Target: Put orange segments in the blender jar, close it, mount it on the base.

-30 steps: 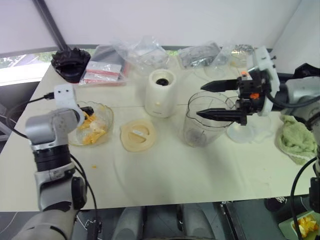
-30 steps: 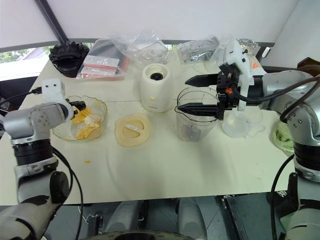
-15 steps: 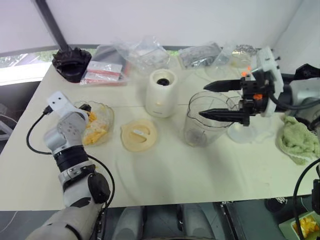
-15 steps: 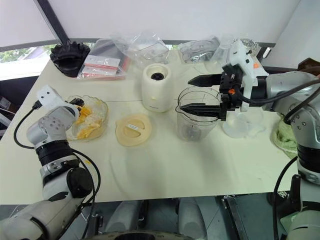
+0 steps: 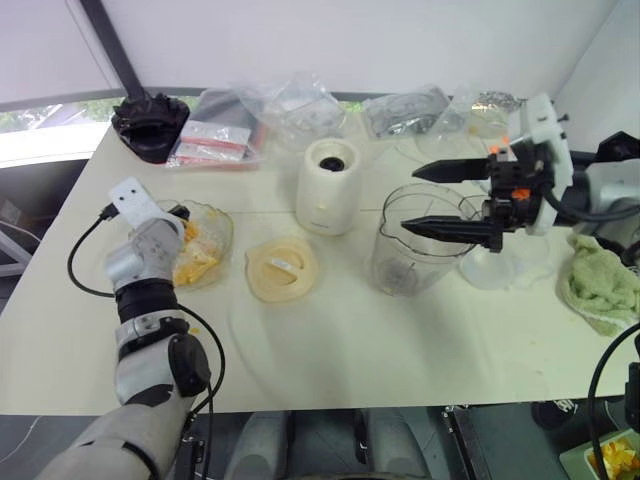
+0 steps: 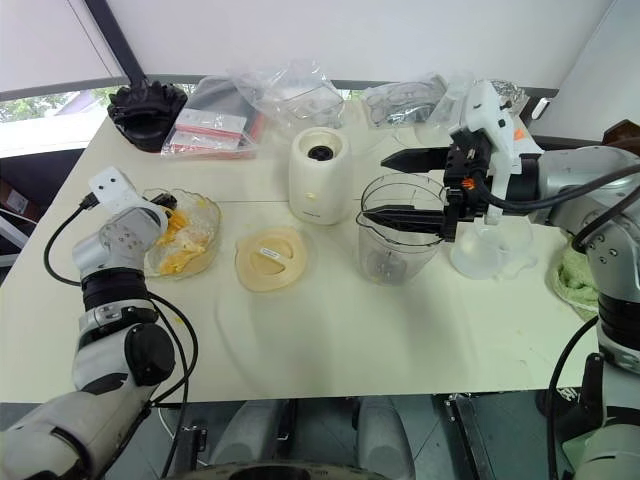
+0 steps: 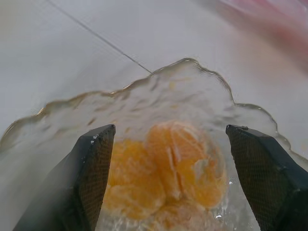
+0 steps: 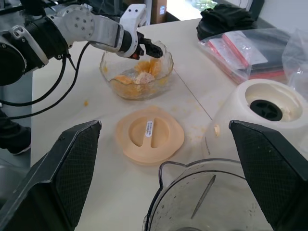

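On a cream table (image 5: 330,350), soft glossy orange segments (image 7: 168,175) fill a scalloped glass dish (image 7: 192,82). The left gripper (image 7: 168,163), fingers partly open, sits low in the dish with the segments between its tips; a second ago it hovered higher. The right gripper (image 5: 425,198), held wide open, hangs unmoved above the rim of the tall clear blender jar (image 5: 408,255). The rounded cream base (image 5: 328,186) stands just left of it, beside a flat round lid (image 5: 282,270).
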You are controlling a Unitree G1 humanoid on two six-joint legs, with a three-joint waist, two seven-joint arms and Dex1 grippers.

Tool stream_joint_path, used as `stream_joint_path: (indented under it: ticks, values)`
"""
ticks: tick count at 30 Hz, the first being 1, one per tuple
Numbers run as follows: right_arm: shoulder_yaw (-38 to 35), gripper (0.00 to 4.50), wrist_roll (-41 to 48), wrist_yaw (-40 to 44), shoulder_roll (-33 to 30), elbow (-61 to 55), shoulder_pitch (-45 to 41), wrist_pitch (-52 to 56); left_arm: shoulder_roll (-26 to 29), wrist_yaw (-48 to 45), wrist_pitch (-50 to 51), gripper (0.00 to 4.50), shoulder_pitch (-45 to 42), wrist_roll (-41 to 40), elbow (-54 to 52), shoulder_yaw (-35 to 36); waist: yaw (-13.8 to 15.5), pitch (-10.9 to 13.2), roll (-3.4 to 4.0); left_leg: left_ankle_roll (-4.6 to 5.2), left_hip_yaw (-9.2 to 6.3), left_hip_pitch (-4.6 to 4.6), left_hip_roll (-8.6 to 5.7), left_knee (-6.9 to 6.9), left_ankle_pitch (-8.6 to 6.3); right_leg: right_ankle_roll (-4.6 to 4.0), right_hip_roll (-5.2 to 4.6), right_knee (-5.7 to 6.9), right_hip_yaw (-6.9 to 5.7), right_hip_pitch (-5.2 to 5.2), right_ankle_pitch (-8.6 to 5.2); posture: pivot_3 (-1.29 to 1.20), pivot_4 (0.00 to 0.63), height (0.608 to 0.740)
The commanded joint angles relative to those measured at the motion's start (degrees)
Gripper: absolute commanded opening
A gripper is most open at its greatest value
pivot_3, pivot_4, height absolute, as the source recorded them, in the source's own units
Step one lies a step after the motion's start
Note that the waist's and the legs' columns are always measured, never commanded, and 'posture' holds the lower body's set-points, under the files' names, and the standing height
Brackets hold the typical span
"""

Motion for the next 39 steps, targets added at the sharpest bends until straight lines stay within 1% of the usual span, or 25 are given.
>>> stream_joint_path:
  ticks: [1,4,9,20,28,30,32,36,37,39]
  values:
    - [-2.32,4.46,0.85,-0.27,-0.65,-1.54,0.02,-0.94,1.45,0.75,-1.33,3.83,-2.44,0.88,2.70,-1.53,0.00,0.00,0.00,0.00,0.00,0.00,0.00,0.00,0.00,0.00,0.00,0.00,0.00,0.00,0.00,0.00,0.150,0.740]
    - [-2.68,4.46,0.77,-0.65,-0.58,-1.73,0.49,-1.12,1.30,2.67,0.31,3.83,-3.49,1.30,5.33,-1.75,0.00,0.00,0.00,0.00,-0.01,0.00,0.00,0.00,0.00,0.01,0.00,0.00,0.00,0.00,0.00,0.00,0.150,0.740]
    - [-3.01,4.46,1.07,-1.22,-0.56,-2.17,0.83,-0.93,1.89,2.53,1.45,3.83,-4.36,1.54,8.14,-2.84,-0.06,0.00,0.00,0.00,-0.02,0.00,0.00,0.00,0.00,0.02,0.00,0.00,0.00,0.00,0.01,0.00,0.150,0.740]
    - [-3.18,4.46,1.86,-2.35,-0.67,-2.67,1.14,-0.44,3.96,1.84,-1.86,3.83,-6.25,2.43,13.49,-5.48,-0.06,0.00,0.00,0.00,-0.02,0.00,0.01,0.00,0.00,0.03,0.00,0.01,0.00,0.00,0.02,0.00,0.150,0.740]
    - [-3.23,4.46,2.36,-2.99,-0.76,-3.18,1.33,-0.30,5.46,-1.00,-4.77,3.83,-7.44,2.71,17.02,-7.21,-0.03,0.00,0.00,0.00,-0.03,0.00,0.01,-0.01,0.00,0.03,-0.01,0.01,0.00,0.00,0.02,0.00,0.150,0.740]
    - [-3.15,4.50,2.45,-3.13,-0.81,-3.18,1.36,-0.36,5.52,-1.59,-5.13,3.28,-7.69,2.75,17.47,-7.72,-0.03,0.00,0.00,0.00,-0.02,0.00,0.01,0.00,0.00,0.03,-0.01,0.01,0.00,0.00,0.02,0.00,0.150,0.740]
    - [-3.13,4.50,2.52,-3.21,-0.88,-3.21,1.42,-0.39,5.47,-1.79,-5.00,2.49,-7.91,2.74,17.79,-7.95,-0.03,0.00,0.00,0.00,-0.02,0.00,0.01,0.00,0.00,0.04,-0.01,0.01,0.00,0.00,0.02,0.00,0.150,0.740]
    - [-3.24,4.50,2.51,-3.26,-0.99,-3.22,1.71,-0.54,5.20,-1.99,-4.15,0.50,-7.96,2.56,17.86,-8.23,-0.03,0.00,0.00,0.00,-0.03,0.00,0.01,-0.01,0.00,0.04,-0.01,0.02,0.00,0.00,0.02,0.00,0.150,0.740]
    - [-3.26,4.50,2.53,-3.31,-1.00,-3.23,1.75,-0.56,5.13,-1.97,-3.87,0.16,-7.96,2.50,17.80,-8.29,-0.02,0.00,0.01,0.00,-0.03,0.01,0.01,0.00,0.00,0.04,-0.01,0.04,0.00,0.00,0.02,0.00,0.150,0.740]
    - [-3.30,4.50,2.60,-3.39,-1.00,-3.24,1.80,-0.57,5.09,-1.70,-3.29,0.16,-8.00,2.36,17.64,-8.28,-0.03,0.00,0.01,-0.04,-0.04,0.03,0.01,0.00,0.03,0.02,0.00,0.07,0.00,0.00,0.03,0.00,0.150,0.740]
